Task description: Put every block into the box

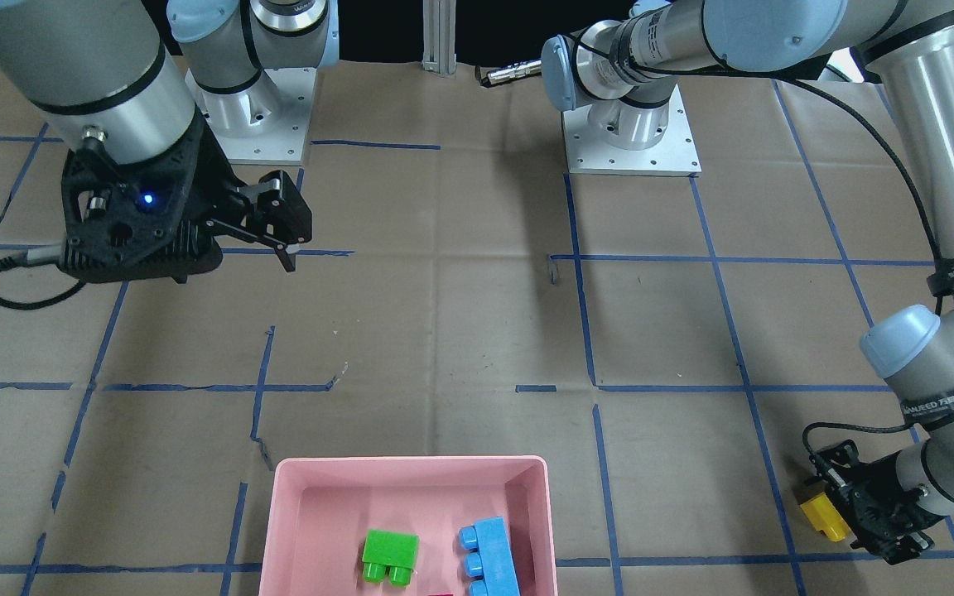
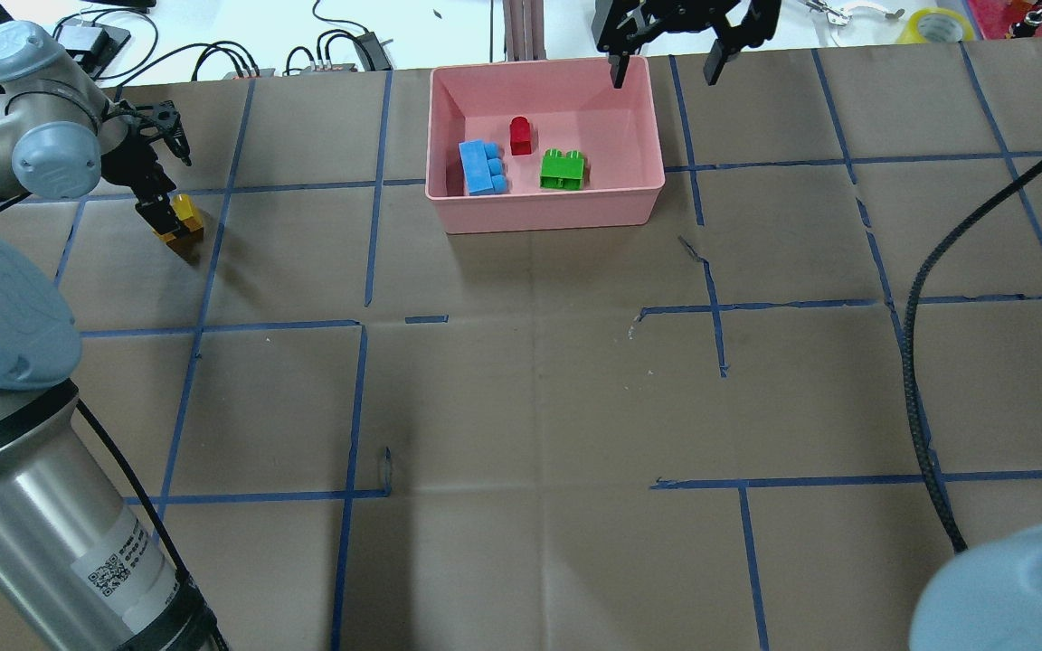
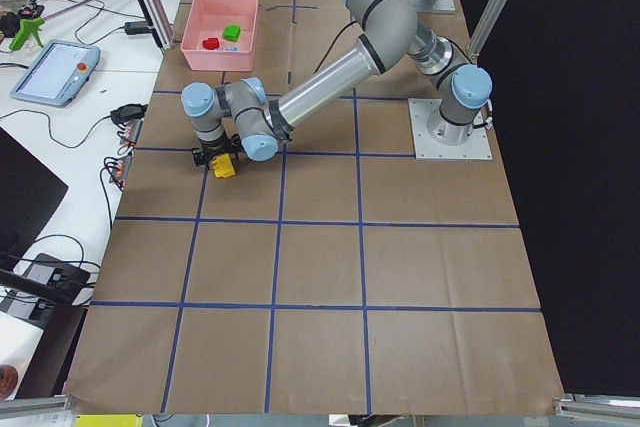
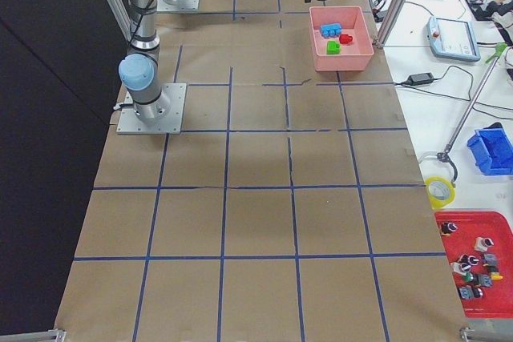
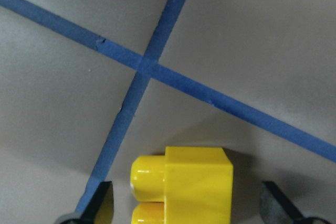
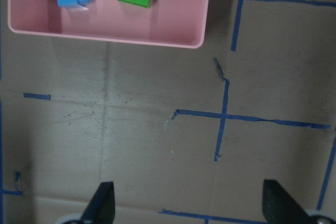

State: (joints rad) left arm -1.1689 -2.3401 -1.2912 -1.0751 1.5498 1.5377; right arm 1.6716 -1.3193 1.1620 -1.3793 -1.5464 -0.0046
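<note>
Left gripper (image 5: 186, 205): spread wide, straddling yellow block (image 2: 184, 220) on table, well left of box. Neither finger touches block.
Risk (judgement): studs face one finger. Pad closing on rounded studs may twist block, pop it free, or drop it short of box.
Farther: box (image 2: 548, 210) holds blue (image 2: 483, 168), green (image 2: 563, 169), red (image 2: 520, 136).
Right gripper (image 2: 666, 68): spread, empty, high over open table beside box. May crowd drop-off.

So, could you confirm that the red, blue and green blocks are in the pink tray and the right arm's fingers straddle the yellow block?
Not quite: in the overhead view it is the left gripper whose fingers straddle the yellow block. The red block, blue block and green block are indeed in the pink tray.
</note>
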